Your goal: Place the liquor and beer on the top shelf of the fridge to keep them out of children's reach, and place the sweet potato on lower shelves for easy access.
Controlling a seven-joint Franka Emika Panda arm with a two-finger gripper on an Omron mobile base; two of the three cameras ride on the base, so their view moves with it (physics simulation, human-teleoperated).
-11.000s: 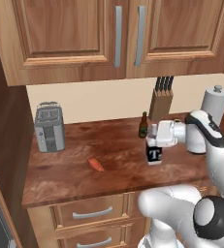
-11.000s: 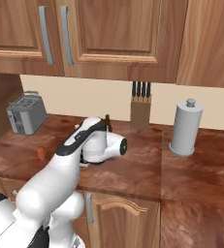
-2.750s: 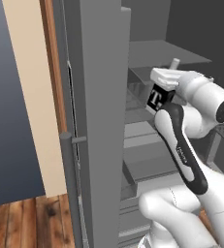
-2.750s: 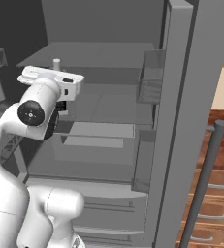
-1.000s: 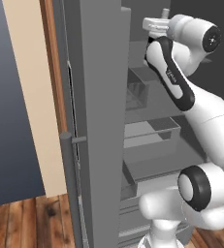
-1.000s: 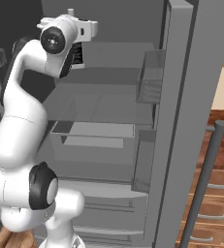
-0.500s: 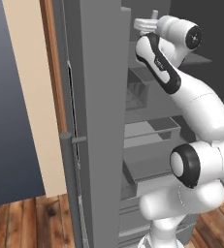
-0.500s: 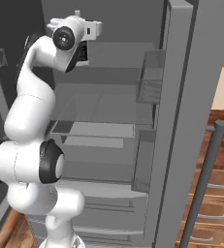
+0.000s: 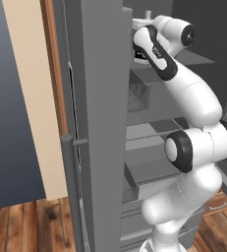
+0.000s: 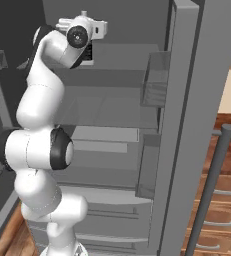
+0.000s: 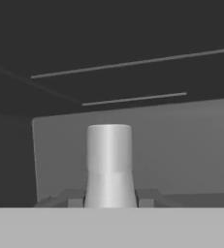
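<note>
The liquor [image 11: 109,164] is held up high because it belongs on the top shelf [image 9: 193,58], where small children cannot reach it. In the hand view its whitish neck and cap stand straight up at 6 o'clock, and the two grey fingers [image 11: 73,198] are pressed against it from both sides, so the bottle is clamped tight. It is kept upright (a tipped bottle would not stand once let go).

The gripper [image 10: 89,47] is seen at about 11 o'clock in the right base view, inside the open fridge [image 10: 187,100], with a dark part of the bottle hanging under the white hand. Whether the bottle's bottom already touches a shelf cannot be told.

The arm is stretched up tall from its base. The elbow is bent near the top, so the hand is pointed sideways into the fridge. In the left base view the hand is partly hidden behind the door edge at about 12 o'clock.

The lower shelves [image 10: 104,135] are seen below, near the middle of the right base view.
</note>
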